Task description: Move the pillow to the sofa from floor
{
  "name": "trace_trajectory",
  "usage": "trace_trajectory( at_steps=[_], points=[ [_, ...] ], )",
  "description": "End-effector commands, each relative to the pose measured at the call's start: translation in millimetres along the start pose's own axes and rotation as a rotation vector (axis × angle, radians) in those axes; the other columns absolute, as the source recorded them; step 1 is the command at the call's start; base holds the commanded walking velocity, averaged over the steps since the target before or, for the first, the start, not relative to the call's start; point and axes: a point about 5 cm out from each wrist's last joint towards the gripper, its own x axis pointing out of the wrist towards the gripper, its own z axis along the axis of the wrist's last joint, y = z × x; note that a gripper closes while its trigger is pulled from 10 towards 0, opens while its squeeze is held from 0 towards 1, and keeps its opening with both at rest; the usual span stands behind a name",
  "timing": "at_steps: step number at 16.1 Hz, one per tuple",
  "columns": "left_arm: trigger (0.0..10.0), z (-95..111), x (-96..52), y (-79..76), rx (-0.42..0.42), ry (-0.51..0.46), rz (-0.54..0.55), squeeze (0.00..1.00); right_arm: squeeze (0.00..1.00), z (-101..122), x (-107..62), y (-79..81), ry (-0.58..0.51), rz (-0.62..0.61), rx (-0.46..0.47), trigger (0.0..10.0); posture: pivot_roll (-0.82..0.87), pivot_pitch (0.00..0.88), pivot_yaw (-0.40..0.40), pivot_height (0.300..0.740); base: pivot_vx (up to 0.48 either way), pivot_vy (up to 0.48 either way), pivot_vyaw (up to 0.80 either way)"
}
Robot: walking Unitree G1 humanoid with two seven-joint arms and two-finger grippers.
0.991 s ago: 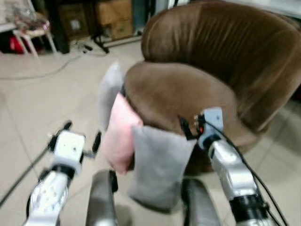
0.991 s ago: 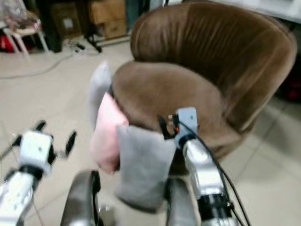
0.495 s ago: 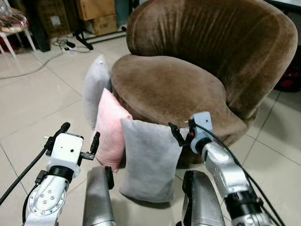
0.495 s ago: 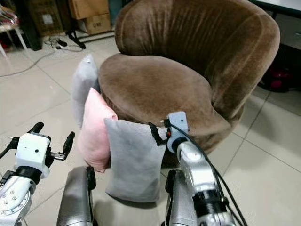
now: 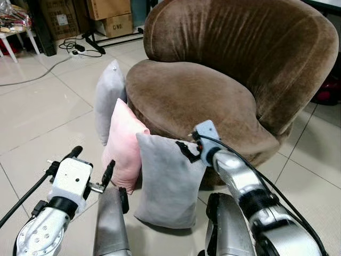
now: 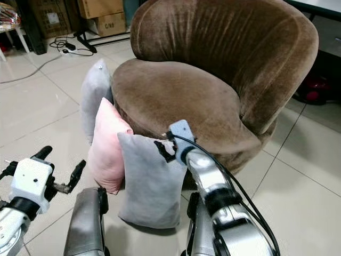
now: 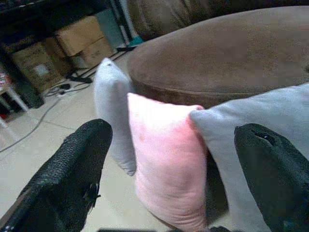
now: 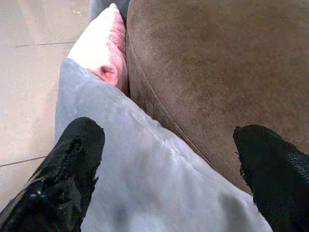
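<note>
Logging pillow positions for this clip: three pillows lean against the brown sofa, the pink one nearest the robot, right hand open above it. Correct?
Not quite: nearest is the grey pillow, as the left eye view shows. The pink pillow leans behind it against the sofa; the right hand is open above the grey one.

The floor [image 5: 42, 112] is laid with large pale glossy tiles and thin dark grout lines, reflecting soft indoor light. At the upper left of the frame, cardboard boxes [image 5: 109, 15] stand against a dark cabinet [image 5: 40, 26], with black cables [image 5: 80, 48] and a power strip trailing over the tiles. A white chair leg [image 5: 8, 45] shows at the far left edge. At the right edge, something red [image 5: 330, 88] sits in shadow on the floor.
</note>
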Motion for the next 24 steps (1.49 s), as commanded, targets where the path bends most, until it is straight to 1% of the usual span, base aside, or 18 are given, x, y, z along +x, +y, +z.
trace_trajectory(
  at_steps=[1, 2, 3, 4, 5, 6, 7, 9, 10, 11, 13, 14, 15, 16, 17, 19, 20, 24],
  points=[
    [10.0, 3.4, -3.5, 1.2, 0.002, 0.002, -0.022, 0.0, 1.0, 2.1, 3.1, -2.6, 0.008, -0.019, -0.017, 10.0, 0.06, 0.01, -0.062, 0.445, 0.0, 0.0, 0.0],
    [10.0, 4.0, -6.2, 2.3, 0.004, 0.007, -0.027, 0.0, 1.0, 2.9, 4.9, -3.2, 0.011, -0.029, -0.01, 10.0, 0.06, 0.029, -0.064, 0.445, 0.0, 0.0, 0.0],
    [10.0, 4.4, -9.9, 4.5, 0.007, 0.017, -0.037, 0.0, 1.0, 3.3, 7.8, -6.3, 0.021, -0.069, 0.024, 10.0, 0.07, 0.041, -0.065, 0.445, 0.0, 0.0, 0.0],
    [10.0, 6.1, -15.7, 5.7, 0.008, 0.029, -0.054, 0.0, 1.0, 1.9, 9.3, -11.7, 0.033, -0.14, 0.105, 10.0, 0.07, 0.07, -0.059, 0.445, 0.0, 0.0, 0.0],
    [10.0, 6.8, -17.2, 5.3, 0.01, 0.031, -0.065, 0.0, 1.0, 1.5, 9.4, -12.8, 0.035, -0.156, 0.124, 10.0, 0.07, 0.078, -0.056, 0.445, 0.0, 0.0, 0.0],
    [10.0, 9.0, -22.1, 3.3, 0.011, 0.033, -0.082, 0.0, 1.0, 0.5, 9.0, -13.9, 0.032, -0.172, 0.132, 10.0, 0.07, 0.088, -0.051, 0.445, 0.0, 0.0, 0.0],
    [10.0, 9.7, -22.8, 2.6, 0.01, 0.033, -0.089, 0.0, 1.0, 0.6, 9.1, -13.6, 0.031, -0.17, 0.128, 10.0, 0.07, 0.091, -0.049, 0.445, 0.0, 0.0, 0.0],
    [10.0, 15.8, -30.1, -1.9, 0.008, 0.032, -0.125, 0.0, 1.0, -0.4, 9.4, -11.0, 0.021, -0.144, 0.099, 10.0, 0.07, 0.115, -0.037, 0.445, 0.0, 0.0, 0.0],
    [10.0, 19.6, -36.4, -3.8, 0.009, 0.038, -0.139, 0.0, 1.0, -2.1, 9.4, -11.9, 0.03, -0.152, 0.109, 10.0, 0.08, 0.133, -0.032, 0.445, 0.0, 0.0, 0.0],
    [10.0, 20.6, -41.8, -3.7, 0.007, 0.052, -0.142, 0.0, 1.0, -3.3, 9.4, -15.1, 0.041, -0.19, 0.168, 10.0, 0.07, 0.141, -0.029, 0.445, 0.0, 0.0, 0.0],
    [10.0, 20.2, -55.1, -4.6, 0.006, 0.086, -0.145, 0.0, 1.0, -3.8, 9.1, -19.0, 0.03, -0.253, 0.338, 10.0, 0.08, 0.159, -0.028, 0.445, 0.0, 0.0, 0.0],
    [10.0, 20.1, -60.9, -5.7, 0.002, 0.101, -0.143, 0.0, 0.0, 0.1, 9.8, -19.0, -0.012, -0.253, 0.424, 10.0, 0.09, 0.167, -0.032, 0.445, 0.0, 0.0, 0.0],
    [10.0, 20.8, -62.9, -6.3, 0.0, 0.106, -0.143, 0.0, 0.0, 1.8, 10.0, -19.2, -0.029, -0.255, 0.443, 10.0, 0.09, 0.168, -0.033, 0.445, 0.0, 0.0, 0.0],
    [10.0, 21.7, -66.4, -7.3, -0.008, 0.117, -0.141, 0.0, 0.0, 5.0, 11.0, -18.2, -0.066, -0.265, 0.524, 10.0, 0.1, 0.169, -0.039, 0.445, 0.0, 0.0, 0.0],
    [10.0, 21.6, -66.9, -7.3, -0.01, 0.12, -0.139, 0.0, 0.0, 4.7, 11.3, -18.0, -0.067, -0.271, 0.552, 10.0, 0.1, 0.169, -0.039, 0.445, 0.0, 0.0, 0.0],
    [10.0, 21.2, -68.9, -6.7, -0.013, 0.127, -0.129, 0.0, 0.0, -5.1, 9.1, -22.0, -0.021, -0.386, 0.706, 10.0, 0.1, 0.165, -0.048, 0.445, 0.0, 0.0, 0.0],
    [10.0, 21.5, -70.0, -6.2, -0.014, 0.13, -0.121, 0.0, 0.0, -6.1, 7.9, -24.9, -0.03, -0.417, 0.758, 10.0, 0.11, 0.165, -0.053, 0.445, 0.0, 0.0, 0.0],
    [10.0, 20.4, -73.8, -3.6, -0.012, 0.145, -0.106, 0.0, 0.0, -4.2, 5.5, -32.3, -0.073, -0.466, 0.822, 10.0, 0.11, 0.162, -0.057, 0.445, 0.0, 0.0, 0.0]
  ],
)
